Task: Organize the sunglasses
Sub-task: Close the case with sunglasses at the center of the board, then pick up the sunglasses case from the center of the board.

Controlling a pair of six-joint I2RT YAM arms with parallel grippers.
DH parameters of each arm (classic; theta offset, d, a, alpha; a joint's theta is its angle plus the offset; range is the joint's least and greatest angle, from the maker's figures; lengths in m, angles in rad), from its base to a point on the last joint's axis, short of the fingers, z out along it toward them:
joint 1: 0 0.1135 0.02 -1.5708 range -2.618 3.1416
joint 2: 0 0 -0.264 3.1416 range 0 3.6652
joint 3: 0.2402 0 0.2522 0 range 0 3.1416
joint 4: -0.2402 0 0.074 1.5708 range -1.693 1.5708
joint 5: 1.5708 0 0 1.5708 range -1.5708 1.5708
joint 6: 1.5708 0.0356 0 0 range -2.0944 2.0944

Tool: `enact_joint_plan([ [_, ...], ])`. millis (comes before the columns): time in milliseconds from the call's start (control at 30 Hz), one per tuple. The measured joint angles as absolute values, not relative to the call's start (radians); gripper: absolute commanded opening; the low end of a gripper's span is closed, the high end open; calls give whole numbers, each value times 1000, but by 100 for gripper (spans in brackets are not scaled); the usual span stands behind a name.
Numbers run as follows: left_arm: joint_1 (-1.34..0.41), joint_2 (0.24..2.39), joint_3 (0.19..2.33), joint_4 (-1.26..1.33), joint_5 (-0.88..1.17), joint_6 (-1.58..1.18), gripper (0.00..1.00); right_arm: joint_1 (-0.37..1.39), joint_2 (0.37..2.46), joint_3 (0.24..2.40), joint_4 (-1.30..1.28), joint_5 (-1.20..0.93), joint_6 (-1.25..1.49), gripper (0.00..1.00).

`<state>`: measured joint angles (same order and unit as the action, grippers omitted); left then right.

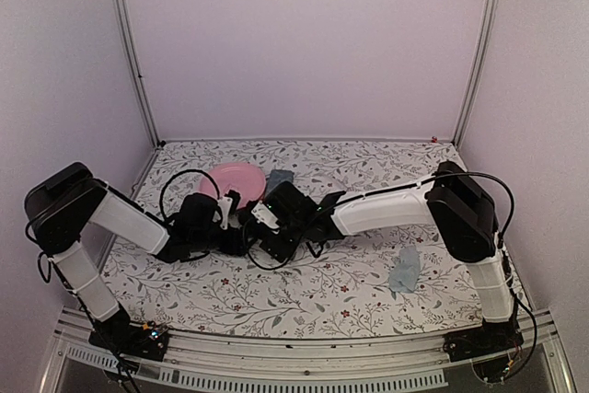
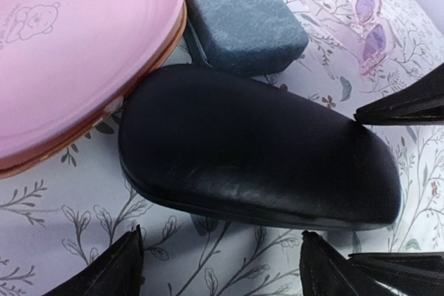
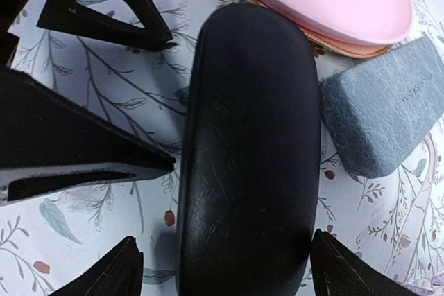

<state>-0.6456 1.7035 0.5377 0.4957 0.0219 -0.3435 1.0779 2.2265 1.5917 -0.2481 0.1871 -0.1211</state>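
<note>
**Both tools at the black case, one pair still loose**

On the left, my left tool [image 2: 222,240] reaches in low over the table [image 1: 368,158]. Its jaws are spread wide and hold nothing, and its two tips stop just short of the long side of the black oval case [image 2: 257,157]. Behind it lies the pink plate [image 2: 76,46], its rim close against the far end of that case.

The black case lies shut in the middle, between my two tools. Just beyond it, beside the plate, sits the grey-blue case [image 2: 239,22], which is also shut. Further right and further back, the pale pink sunglasses [image 2: 371,29] lie bare on the table, apart from both cases and from both tools.

My right tool [image 3: 225,240] comes in from the right, also wide open, with one finger on each side of the near end of the black case. It grips nothing that I can see, though one tip is so near the case's edge that I cannot rule out a touch. At the far right a small light blue cloth [image 1: 405,269] lies alone.

I judge the job far from done. The pale pair is not put away and both cases are closed. The reddish-brown pair is in none of my views. It may be inside a case, but I cannot tell.
</note>
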Motion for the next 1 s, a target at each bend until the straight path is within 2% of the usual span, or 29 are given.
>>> enact_joint_plan([
  [333,-646,1516,399,428,35,-371,89,1069,2128,1517,-242,51,-69,93],
  [567,-646,1370,363,376,4,-379,91,1017,1980,1376,-223,-46,14,93],
  [733,-649,1317,368,374,-10,-379,91,899,1784,1193,-218,-76,134,93],
  [1000,-683,1319,447,368,-43,-355,91,689,1493,934,-343,1,321,93],
])
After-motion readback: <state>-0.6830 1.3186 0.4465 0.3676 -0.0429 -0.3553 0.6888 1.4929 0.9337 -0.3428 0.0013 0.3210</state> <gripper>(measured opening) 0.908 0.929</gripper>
